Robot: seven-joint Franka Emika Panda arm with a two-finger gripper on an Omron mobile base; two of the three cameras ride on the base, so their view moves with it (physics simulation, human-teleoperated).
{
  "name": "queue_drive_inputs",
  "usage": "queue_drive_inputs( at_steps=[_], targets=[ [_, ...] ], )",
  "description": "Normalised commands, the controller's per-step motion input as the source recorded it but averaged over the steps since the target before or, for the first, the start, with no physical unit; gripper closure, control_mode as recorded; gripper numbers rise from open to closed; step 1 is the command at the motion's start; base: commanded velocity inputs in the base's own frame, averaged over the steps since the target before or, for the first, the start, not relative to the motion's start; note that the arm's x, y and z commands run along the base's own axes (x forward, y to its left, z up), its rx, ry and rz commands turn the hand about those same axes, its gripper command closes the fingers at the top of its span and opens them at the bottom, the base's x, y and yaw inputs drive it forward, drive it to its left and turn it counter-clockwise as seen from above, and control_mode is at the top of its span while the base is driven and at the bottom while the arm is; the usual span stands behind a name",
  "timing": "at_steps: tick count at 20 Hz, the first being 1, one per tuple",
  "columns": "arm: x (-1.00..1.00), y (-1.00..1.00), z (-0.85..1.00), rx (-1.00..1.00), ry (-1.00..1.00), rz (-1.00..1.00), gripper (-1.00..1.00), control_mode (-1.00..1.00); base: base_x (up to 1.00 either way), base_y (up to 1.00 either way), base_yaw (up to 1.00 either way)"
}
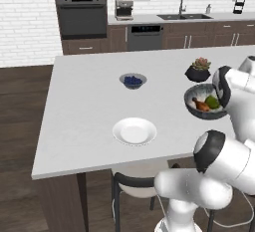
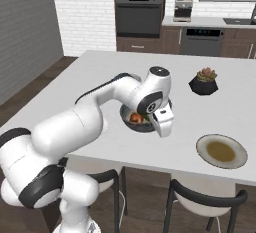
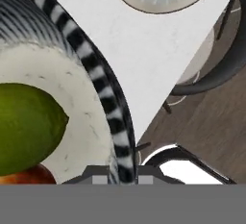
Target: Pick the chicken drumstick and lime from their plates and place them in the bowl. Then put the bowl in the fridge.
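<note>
The worktop [image 1: 84, 121] spreads under my claw [image 3: 115, 172], chairs [image 2: 200, 197] tucked below its near edge; the tan plate [image 2: 221, 151] lies well off to my claw's side, the white plate [image 1: 134, 131] and the blueberry bowl [image 1: 133, 80] on the bowl's other side, the potted plant [image 2: 203, 82] just beyond; my claw straddles the rim of the bowl [image 3: 96, 69], apparently clamped on it; inside, the lime [image 3: 26, 127] lies beside my claw, the chicken drumstick [image 1: 201, 105] against it.
</note>
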Motion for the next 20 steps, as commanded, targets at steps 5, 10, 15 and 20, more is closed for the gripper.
queue_drive_inputs(
  at_steps=[5,10,15,20],
  targets=[
    [-0.11,1.00,0.89,0.00,0.00,-0.39,1.00,-1.00,0.00,0.00,0.00],
    [-0.27,0.94,0.71,0.09,0.00,-0.41,1.00,-1.00,0.00,0.00,0.00],
    [-0.66,0.60,0.45,0.21,0.04,-0.41,1.00,-1.00,0.00,0.00,0.00],
    [-0.24,0.48,0.05,0.13,0.03,-0.08,1.00,-1.00,0.00,0.00,0.00]
  ],
)
